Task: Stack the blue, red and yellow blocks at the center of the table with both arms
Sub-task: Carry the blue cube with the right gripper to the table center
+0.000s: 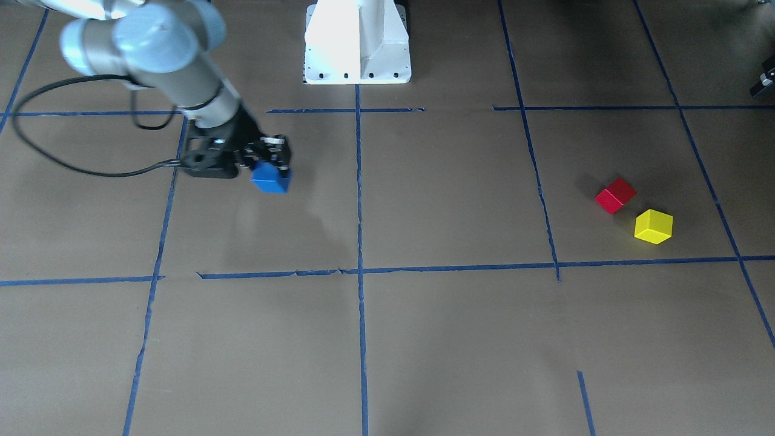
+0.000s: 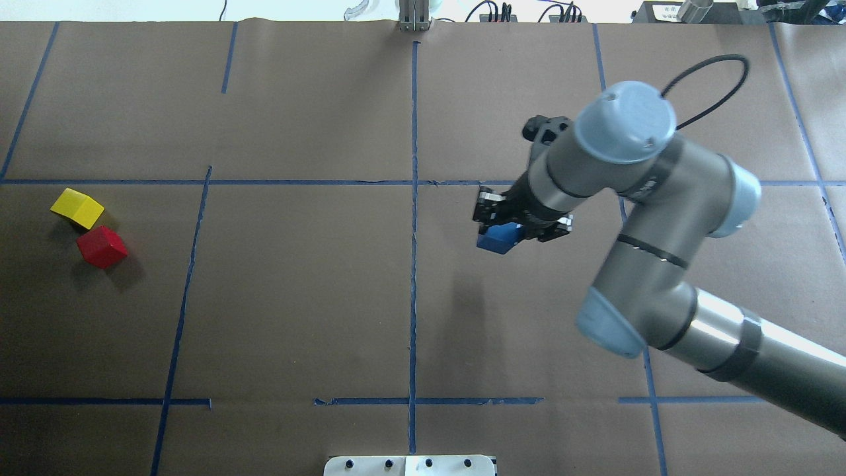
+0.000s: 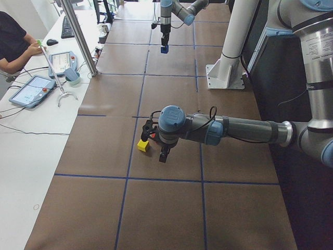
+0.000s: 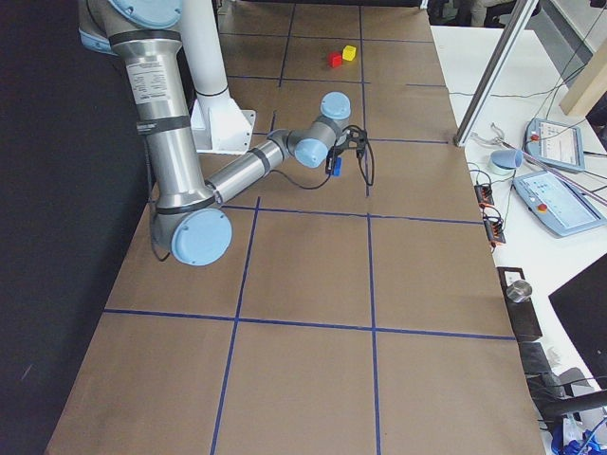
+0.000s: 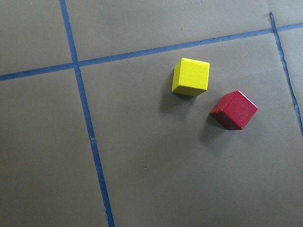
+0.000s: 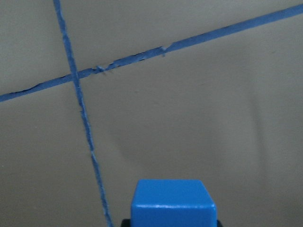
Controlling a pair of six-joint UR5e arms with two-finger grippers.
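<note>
Tabletop [image 2: 297, 297] overhead shows right end effector [image 2: 506, 231] clamping blue block [image 2: 498, 239]; wrist view only block.

State of left pincer [image 3: 163, 157] open: seen in exterior left view only. Lower part of blue block [image 6: 173, 204] cut off by right wrist view's bottom edge.

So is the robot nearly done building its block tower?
Not nearly. Done: nothing is stacked yet. In hand: the right pincer holds the blue block above the table, near the middle tape line. Left to do: the red block and yellow block lie side by side, a little apart, out on the robot's left side, so both must be brought in and stacked.
</note>
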